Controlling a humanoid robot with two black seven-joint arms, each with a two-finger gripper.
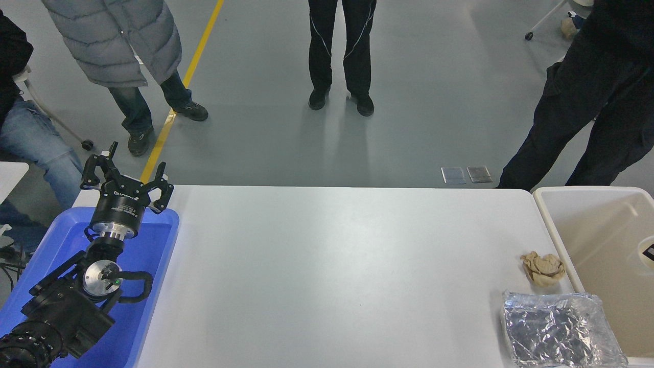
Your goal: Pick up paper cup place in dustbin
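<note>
At the lower left, our left arm sits parked over the blue tray (pixel 150 245), and the left gripper (pixel 127 171) points away from us with its fingers (pixel 161 180) spread apart, grasping nothing. Across the white worktop (pixel 332 266) the middle is bare; the things lie at the right end. Near that edge we see a crumpled brown paper ball (pixel 542 267), and just in front of it a crinkled silvery plastic bag whose right side overlaps the bin's rim. Beside the worktop's right end stands the cream bin (pixel 554 235), its beige inside open to us. At the picture's right edge, over the inside of the bin, a small pale rounded shape (pixel 647 244) with a dark patch on it is cut off by the frame; it may be the cup, but we cannot tell, nor can we make out our right gripper or its fingers. Beyond the far edge, on the grey floor with its yellow line (pixel 179 97), people stand: one in a grey padded coat (pixel 112 41), one in black trousers (pixel 341 51), one in dark clothes (pixel 587 102) near the bin, and a seated one in jeans (pixel 30 148) at the left.
</note>
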